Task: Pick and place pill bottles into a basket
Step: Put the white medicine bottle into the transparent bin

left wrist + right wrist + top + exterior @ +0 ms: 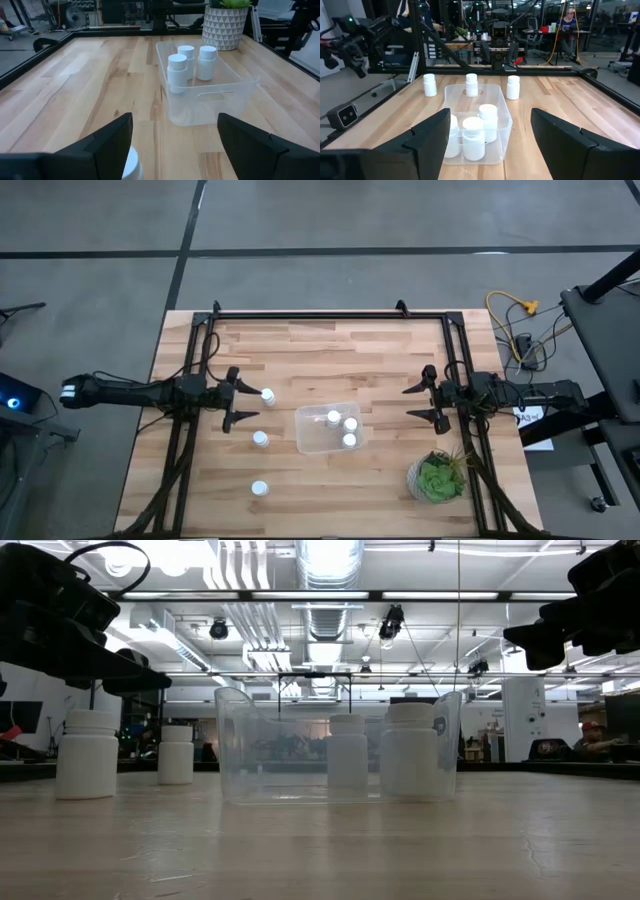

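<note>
a: where do the pill bottles stand?
b: three sit upright inside the clear basket [318, 442] at mid-table; three more pill bottles [260, 439] stand on the wood to its left.
a: and the grippers?
b: the left gripper [233, 395] hangs over the nearest loose bottle [268, 395], fingers spread, pinching nothing. the right gripper [418, 402] waits right of the basket, fingers likewise apart, near a potted plant [437, 477].

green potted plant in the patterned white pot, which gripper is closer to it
Right. The right gripper, fingers open, hovers near the green potted plant on that same side of the wooden table. The left gripper, also open, is across the clear plastic basket, beside a small white pill bottle.
</note>
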`<state>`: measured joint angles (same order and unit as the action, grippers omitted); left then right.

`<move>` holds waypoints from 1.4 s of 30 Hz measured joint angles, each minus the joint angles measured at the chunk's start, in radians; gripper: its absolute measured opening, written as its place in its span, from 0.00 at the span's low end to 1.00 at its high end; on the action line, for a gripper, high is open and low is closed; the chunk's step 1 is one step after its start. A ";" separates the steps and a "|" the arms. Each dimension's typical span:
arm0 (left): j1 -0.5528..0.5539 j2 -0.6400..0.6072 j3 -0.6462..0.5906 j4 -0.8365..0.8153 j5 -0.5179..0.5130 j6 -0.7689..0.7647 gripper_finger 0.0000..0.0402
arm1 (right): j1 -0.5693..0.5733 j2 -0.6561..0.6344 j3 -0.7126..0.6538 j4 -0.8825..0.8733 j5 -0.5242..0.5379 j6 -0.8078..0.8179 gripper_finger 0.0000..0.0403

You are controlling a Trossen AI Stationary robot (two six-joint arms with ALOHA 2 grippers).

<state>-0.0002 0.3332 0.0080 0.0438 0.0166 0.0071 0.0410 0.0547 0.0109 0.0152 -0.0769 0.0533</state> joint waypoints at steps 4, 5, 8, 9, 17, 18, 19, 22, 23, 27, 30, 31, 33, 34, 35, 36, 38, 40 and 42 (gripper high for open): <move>0.000 -0.001 0.000 0.000 -0.001 0.000 0.68 | 0.000 0.000 0.000 0.000 0.000 -0.008 0.66; 0.000 0.000 0.000 0.000 -0.001 0.000 0.68 | 0.000 0.000 0.000 0.000 0.000 -0.008 0.66; 0.000 0.000 0.000 0.000 -0.001 0.000 0.68 | 0.000 0.000 0.000 0.000 0.000 0.000 0.66; 0.000 0.000 0.000 0.000 -0.001 0.000 0.68 | 0.000 0.000 0.000 0.000 0.000 -0.005 0.66; 0.000 -0.001 0.000 0.001 -0.002 0.000 0.68 | 0.000 0.000 0.000 0.000 0.000 -0.009 0.66; 0.000 -0.001 0.000 0.001 -0.002 0.000 0.68 | 0.000 0.000 0.000 0.000 0.000 -0.009 0.66; 0.000 -0.002 0.000 0.001 -0.002 0.000 0.68 | 0.000 0.000 0.000 0.000 0.000 -0.006 0.66; 0.000 -0.002 0.000 0.001 -0.002 0.000 0.68 | 0.000 0.000 0.000 0.000 0.000 -0.001 0.66; 0.000 -0.002 0.000 0.001 -0.003 0.000 0.68 | 0.000 0.000 0.000 0.000 0.000 -0.007 0.66; 0.000 -0.002 0.000 0.002 -0.003 0.000 0.68 | 0.000 0.000 0.000 0.000 0.000 -0.001 0.66; 0.000 -0.002 0.000 0.013 -0.003 -0.001 0.68 | 0.000 0.000 0.000 0.000 0.000 -0.008 0.66; 0.000 -0.002 0.000 0.019 -0.003 -0.001 0.68 | 0.000 0.000 0.000 0.000 0.000 -0.009 0.66; 0.000 -0.002 0.000 0.048 -0.003 -0.001 0.68 | 0.000 0.000 0.000 0.000 0.000 -0.005 0.66; 0.000 0.000 0.000 0.070 -0.003 -0.002 0.68 | 0.000 0.000 0.000 0.000 0.000 0.000 0.66; 0.000 0.003 0.000 0.090 -0.003 -0.006 0.68 | 0.000 0.000 0.000 0.000 0.000 0.001 0.66; 0.000 0.006 0.000 0.107 -0.003 -0.022 0.68 | 0.000 0.000 0.000 0.000 0.000 -0.001 0.66; 0.000 0.010 0.000 0.130 -0.002 -0.078 0.68 | 0.000 0.000 0.000 0.000 0.000 -0.009 0.66; 0.000 0.009 0.000 0.142 -0.002 -0.120 0.68 | 0.000 0.000 0.000 0.000 0.000 -0.006 0.66; 0.000 0.011 0.000 0.171 -0.002 -0.157 0.68 | 0.000 0.000 0.000 0.000 0.000 0.000 0.66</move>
<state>-0.0006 0.3442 0.0078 0.2151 0.0149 -0.1501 0.0408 0.0547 0.0109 0.0154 -0.0771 0.0532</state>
